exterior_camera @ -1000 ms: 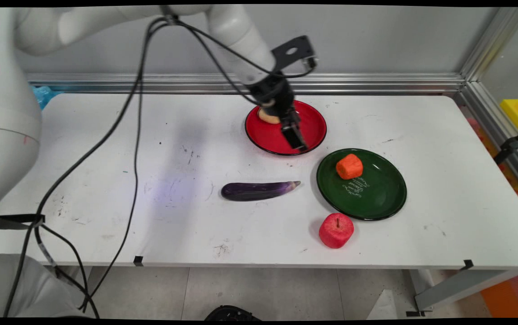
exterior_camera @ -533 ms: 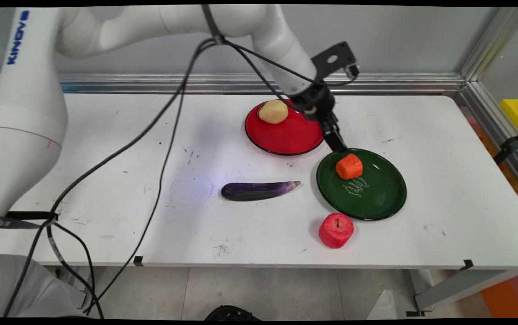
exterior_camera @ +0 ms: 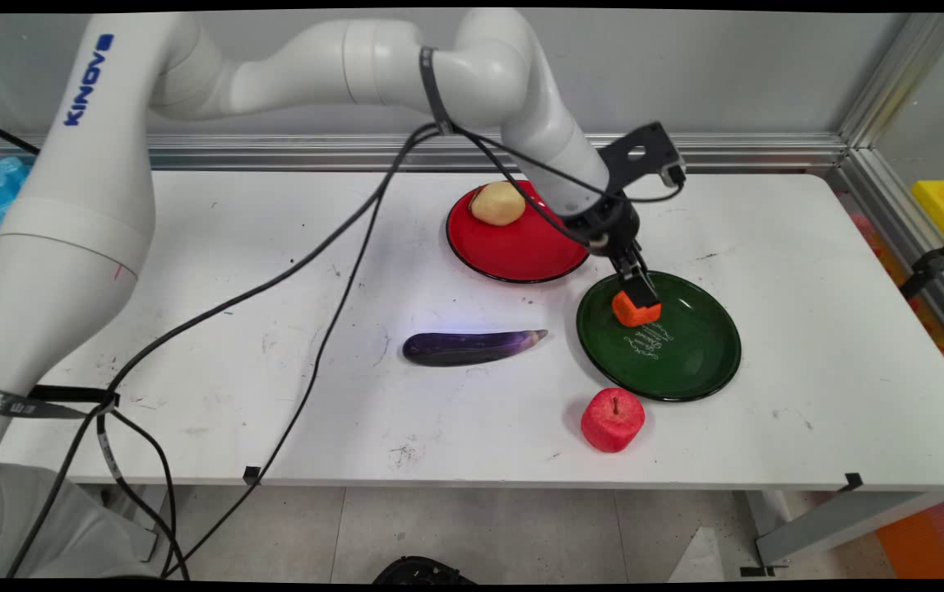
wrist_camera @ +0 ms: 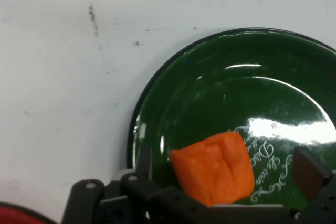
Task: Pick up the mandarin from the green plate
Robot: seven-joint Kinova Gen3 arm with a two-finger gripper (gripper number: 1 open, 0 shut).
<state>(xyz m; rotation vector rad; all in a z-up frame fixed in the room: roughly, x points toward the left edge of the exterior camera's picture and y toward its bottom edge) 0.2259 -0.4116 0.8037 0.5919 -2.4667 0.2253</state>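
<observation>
one orange block (wrist_camera: 214, 167) on green plate (wrist_camera: 220, 82); between open claw (wrist_camera: 226, 177) fingers

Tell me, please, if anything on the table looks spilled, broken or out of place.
Nothing stands out. The orange piece lies on the green plate between the open pincer fingers, the potato on the red plate. The eggplant and apple lie whole on the scuffed table.

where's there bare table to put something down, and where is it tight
Bare table runs wide left of the eggplant and red plate; another free strip lies right of the green plate. It is tight between both plates, where the gripper is at the orange piece, and round the apple.
</observation>
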